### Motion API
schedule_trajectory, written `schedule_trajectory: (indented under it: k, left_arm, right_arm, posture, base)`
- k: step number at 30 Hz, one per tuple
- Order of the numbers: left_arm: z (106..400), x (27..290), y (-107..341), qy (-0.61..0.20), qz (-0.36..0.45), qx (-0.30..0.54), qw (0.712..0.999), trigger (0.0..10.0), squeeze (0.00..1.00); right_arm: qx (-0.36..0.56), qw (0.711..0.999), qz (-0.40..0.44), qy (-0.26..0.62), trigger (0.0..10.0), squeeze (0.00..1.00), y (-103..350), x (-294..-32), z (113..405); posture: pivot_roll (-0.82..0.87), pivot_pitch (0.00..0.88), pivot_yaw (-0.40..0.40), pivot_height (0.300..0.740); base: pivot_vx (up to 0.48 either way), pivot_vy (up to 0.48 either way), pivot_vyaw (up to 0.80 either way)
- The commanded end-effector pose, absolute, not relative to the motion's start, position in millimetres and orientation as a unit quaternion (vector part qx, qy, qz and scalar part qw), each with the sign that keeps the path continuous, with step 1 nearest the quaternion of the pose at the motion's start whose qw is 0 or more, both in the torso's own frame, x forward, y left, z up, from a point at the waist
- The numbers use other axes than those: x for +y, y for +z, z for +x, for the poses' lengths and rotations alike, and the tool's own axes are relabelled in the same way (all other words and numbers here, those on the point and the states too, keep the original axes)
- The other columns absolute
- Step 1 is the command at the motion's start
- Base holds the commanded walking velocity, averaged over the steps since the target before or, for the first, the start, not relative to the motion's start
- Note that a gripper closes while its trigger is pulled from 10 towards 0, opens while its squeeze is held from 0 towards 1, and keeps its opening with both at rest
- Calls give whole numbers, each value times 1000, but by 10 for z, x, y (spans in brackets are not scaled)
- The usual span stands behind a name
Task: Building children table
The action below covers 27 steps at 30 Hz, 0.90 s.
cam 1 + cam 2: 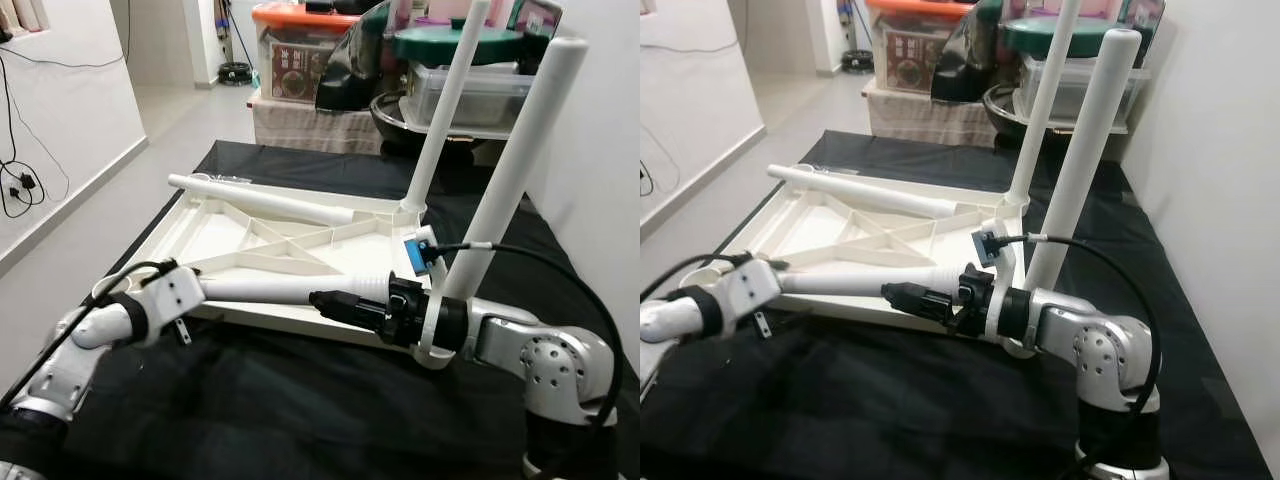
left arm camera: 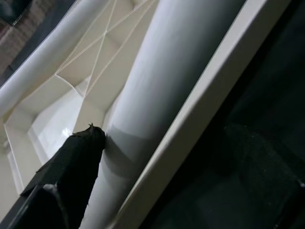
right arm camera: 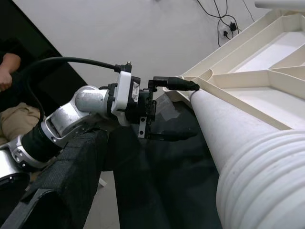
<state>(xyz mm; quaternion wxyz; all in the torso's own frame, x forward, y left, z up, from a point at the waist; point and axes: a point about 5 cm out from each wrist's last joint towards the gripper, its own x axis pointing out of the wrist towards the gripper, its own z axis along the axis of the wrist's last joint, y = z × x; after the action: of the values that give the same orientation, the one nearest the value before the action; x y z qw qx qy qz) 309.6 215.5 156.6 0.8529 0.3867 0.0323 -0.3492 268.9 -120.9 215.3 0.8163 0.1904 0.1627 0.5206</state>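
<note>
A white tabletop [image 1: 190, 215] lies upside down on a black cloth [image 1: 250, 400]. Two white legs stand upright in its right corners, the far one [image 1: 450, 110] and the near one [image 1: 520, 160]. A third leg [image 1: 260, 200] lies loose across the far side. A fourth leg [image 1: 270, 290] lies along the near rim. My left gripper [image 1: 192, 292] is shut on its smooth left end, one finger [image 2: 76, 162] pressed to its side. My right gripper [image 1: 318, 297] is at the ribbed end [image 3: 257, 181], open, with a finger [image 3: 71, 181] standing clear of the leg.
Storage boxes [image 1: 300, 60] and dark bags are stacked behind the table. A white wall [image 1: 600, 150] runs close along the right. Bare floor and wall cables [image 1: 20, 185] are on the left. A seated person [image 3: 12, 95] is beyond my left arm.
</note>
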Motion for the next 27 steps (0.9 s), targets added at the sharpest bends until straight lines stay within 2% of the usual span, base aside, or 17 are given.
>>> schedule_trajectory:
  k: [1,8,11,21,22,27]
  left_arm:
    - [3102,2063,1551,-378,388,28,840,10000,0]
    - [3094,2017,1576,-395,391,15,831,10000,0]
    - [3198,2133,1562,-378,410,20,830,10000,0]
    - [3320,2183,1551,-373,428,32,823,9804,0]
    - [3334,2198,1525,-374,426,41,823,0,0]
    - [3364,2236,1463,-371,425,58,824,0,0]
  right_arm:
    - [133,804,184,550,10000,0,2269,-1128,2676]
    - [129,802,179,555,10000,0,2292,-1118,2680]
    - [119,791,157,579,10000,0,2342,-1065,2648]
    - [108,780,142,599,10000,0,2408,-1028,2608]
    - [105,778,140,603,10000,0,2422,-1023,2595]
    - [98,773,135,613,10000,0,2457,-1011,2564]
  posture:
    - [-53,0,-33,740]
    - [-45,0,-38,740]
    - [-46,0,-36,740]
    - [-48,0,-34,740]
    - [-58,0,-27,740]
    - [-58,0,-27,740]
  base:
    - [0,0,0]
    - [0,0,0]
    - [0,0,0]
    - [0,0,0]
    - [0,0,0]
    - [0,0,0]
